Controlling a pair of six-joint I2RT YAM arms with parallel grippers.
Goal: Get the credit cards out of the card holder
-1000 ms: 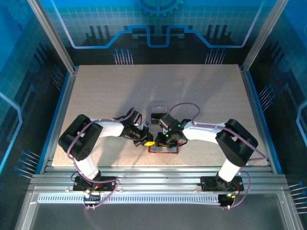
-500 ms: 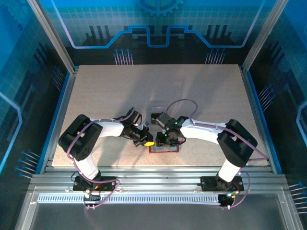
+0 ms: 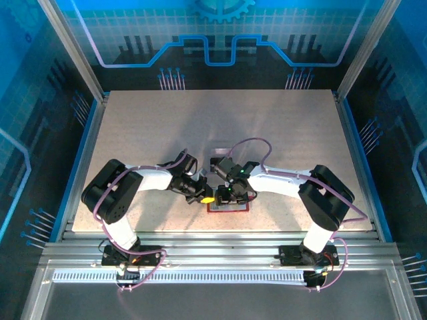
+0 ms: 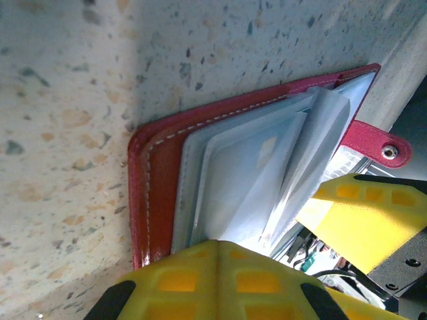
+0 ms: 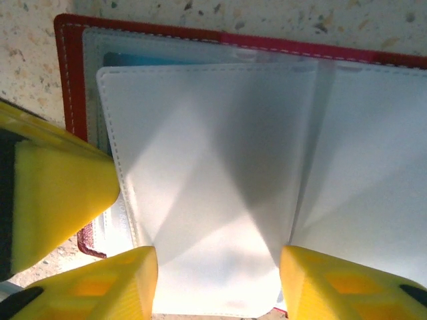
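1. Holder (image 4: 157, 200): red leather with pale stitching along the rim and rounded corners. It lies open and flat on the speckled table (image 3: 167, 127), near the front edge at centre, between the two arms' ends.
2. Inside are pale translucent plastic sleeves (image 5: 213, 167) with stitched edges, fanned up like pages. A red tab (image 4: 370, 137) with a metal snap (image 4: 390, 153) sticks out of one side.
3. Blue card (image 5: 173, 60): a thin strip shows in the back pocket (the rest is covered by the sleeves).
4. Left gripper (image 4: 215, 263): yellow ribbed pads clenched together with no gap, sitting over the holder's edge. Cannot tell if anything is pinched.
5. Right gripper (image 5: 217, 280): released, yellow fingers spread, one on each side of a lifted sleeve. The left arm's pad (image 5: 53, 193) sits just beside it at the holder's corner.
6. Around: a small dark rectangular thing (image 3: 215, 162) lies on the table just behind the right wrist, partly hidden by it. A purple cable (image 3: 250, 143) loops over the right arm. From the top both grippers cover most of the holder (only its red rim and part of the pale sleeves show).
7. Versus 1 s ago: the right wrist has shifted a little to the left over the holder. The left arm and the holder are in the same place.
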